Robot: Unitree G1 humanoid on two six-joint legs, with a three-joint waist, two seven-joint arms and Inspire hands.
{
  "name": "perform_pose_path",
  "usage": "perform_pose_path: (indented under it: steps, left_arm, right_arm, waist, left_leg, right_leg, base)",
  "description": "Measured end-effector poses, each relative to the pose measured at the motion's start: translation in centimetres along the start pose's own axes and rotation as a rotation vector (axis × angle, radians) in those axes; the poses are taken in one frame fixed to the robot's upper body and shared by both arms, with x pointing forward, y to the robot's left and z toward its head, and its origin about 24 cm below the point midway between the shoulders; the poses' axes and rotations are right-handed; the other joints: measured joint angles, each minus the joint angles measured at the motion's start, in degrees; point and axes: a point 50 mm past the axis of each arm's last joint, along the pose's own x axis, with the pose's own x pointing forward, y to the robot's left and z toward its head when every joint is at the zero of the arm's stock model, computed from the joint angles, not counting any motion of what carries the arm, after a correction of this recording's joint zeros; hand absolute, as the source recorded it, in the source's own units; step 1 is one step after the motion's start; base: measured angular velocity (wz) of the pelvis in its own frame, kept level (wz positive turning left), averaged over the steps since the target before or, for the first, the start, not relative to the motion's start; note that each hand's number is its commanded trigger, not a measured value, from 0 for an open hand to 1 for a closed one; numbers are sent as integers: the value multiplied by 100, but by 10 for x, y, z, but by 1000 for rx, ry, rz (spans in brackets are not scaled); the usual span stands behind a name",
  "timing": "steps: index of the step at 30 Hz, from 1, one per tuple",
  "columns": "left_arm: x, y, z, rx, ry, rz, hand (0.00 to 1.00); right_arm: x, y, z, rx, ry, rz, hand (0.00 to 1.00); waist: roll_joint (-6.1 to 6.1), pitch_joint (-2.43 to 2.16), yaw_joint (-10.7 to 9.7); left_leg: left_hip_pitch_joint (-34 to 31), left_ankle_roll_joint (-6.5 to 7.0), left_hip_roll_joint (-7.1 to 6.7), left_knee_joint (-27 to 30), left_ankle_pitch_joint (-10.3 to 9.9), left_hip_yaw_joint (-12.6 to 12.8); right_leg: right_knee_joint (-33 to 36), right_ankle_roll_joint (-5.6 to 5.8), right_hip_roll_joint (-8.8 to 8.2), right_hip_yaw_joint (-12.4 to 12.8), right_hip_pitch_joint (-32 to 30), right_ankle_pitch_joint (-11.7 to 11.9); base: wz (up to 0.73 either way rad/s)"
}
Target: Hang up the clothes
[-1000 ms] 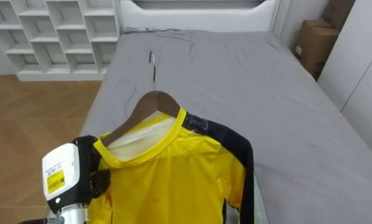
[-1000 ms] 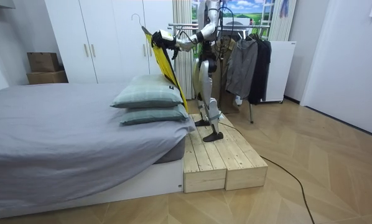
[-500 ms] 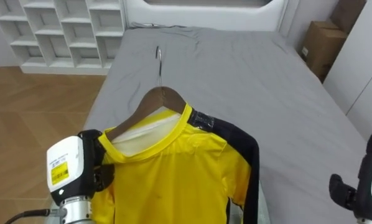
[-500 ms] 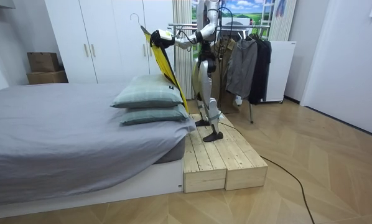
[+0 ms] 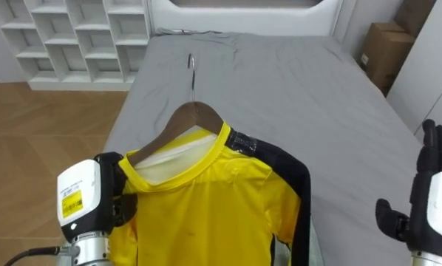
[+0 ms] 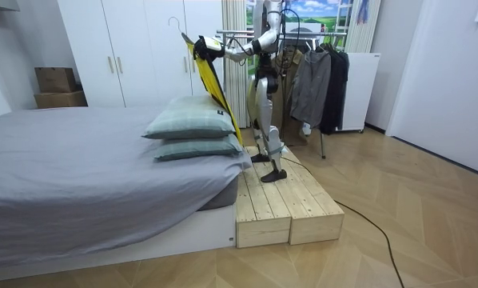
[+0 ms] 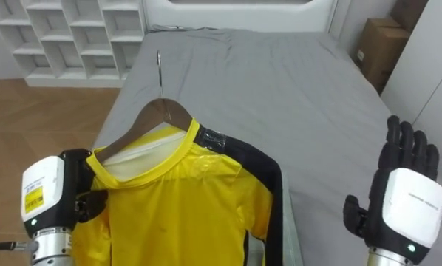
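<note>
Yellow shirt (image 5: 213,207) with a dark side panel hangs on a wooden hanger (image 5: 194,114), held up above the grey bed (image 5: 317,103). Left robot hand (image 5: 95,199) is clamped on the shirt's shoulder. Right robot hand (image 7: 402,196) is raised well apart from it, fingers straight and spread, holding nothing.

My two head eyes sit side by side, looking down from close above the yellow shirt (image 5: 213,214) and along the grey bed (image 5: 339,111); they share nearly the whole scene. The room camera stands well off beside the bed, facing me across it, and shares bed and shirt.
</note>
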Motion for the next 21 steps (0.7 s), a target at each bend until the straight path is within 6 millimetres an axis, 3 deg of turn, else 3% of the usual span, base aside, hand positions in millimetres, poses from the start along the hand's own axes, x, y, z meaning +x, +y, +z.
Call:
perform_pose_path:
  steps: [8,16,21]
  left_arm:
    - [2,1,7,3,-50,-19,100]
    - [2,1,7,9,-56,-26,100]
    - [2,1,7,10,-56,-25,100]
  right_arm:
    - [3,4,13,26,-63,150,0]
    - [5,4,26,62,-111,208,0]
    - [3,7,29,65,-121,245,0]
  waist:
    - [-13,-1,114]
    - [-153,0,108]
    - [-176,0,135]
  left_leg:
    - [35,0,-2,-37,0,40]
    - [78,0,-3,-75,0,82]
    - [79,0,-3,-82,0,82]
  right_leg:
    - [2,0,3,41,-4,0]
    - [8,1,10,98,8,0]
    - [8,1,10,97,8,0]
  base:
    - [-2]
    - [-2]
    - [0]
